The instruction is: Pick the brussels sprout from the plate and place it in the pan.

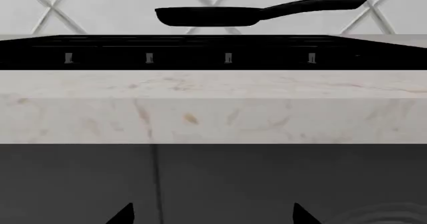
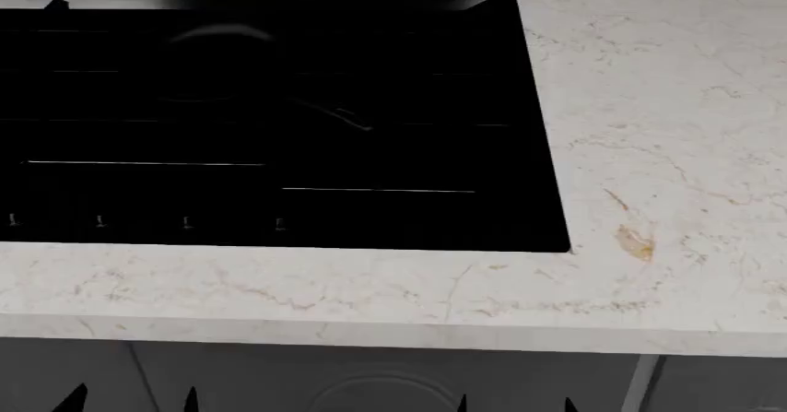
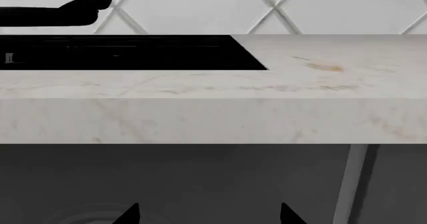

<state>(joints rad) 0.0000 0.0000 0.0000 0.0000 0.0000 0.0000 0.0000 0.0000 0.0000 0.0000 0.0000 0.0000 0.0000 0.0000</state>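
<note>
Pan (image 1: 207, 16) being seen on the black cooktop (image 2: 271, 117), sprout and plate outside all views

Left gripper (image 1: 212, 215) and right gripper (image 3: 208, 214) are being held spread and empty, low before the marble counter (image 2: 640, 154)

Pan handle (image 3: 57, 11) above cooktop (image 3: 127, 52), marble counter (image 3: 213, 114).

Kitchen — black cooktop (image 2: 271, 117), marble counter (image 2: 664, 154), pan (image 1: 210, 16)
</note>
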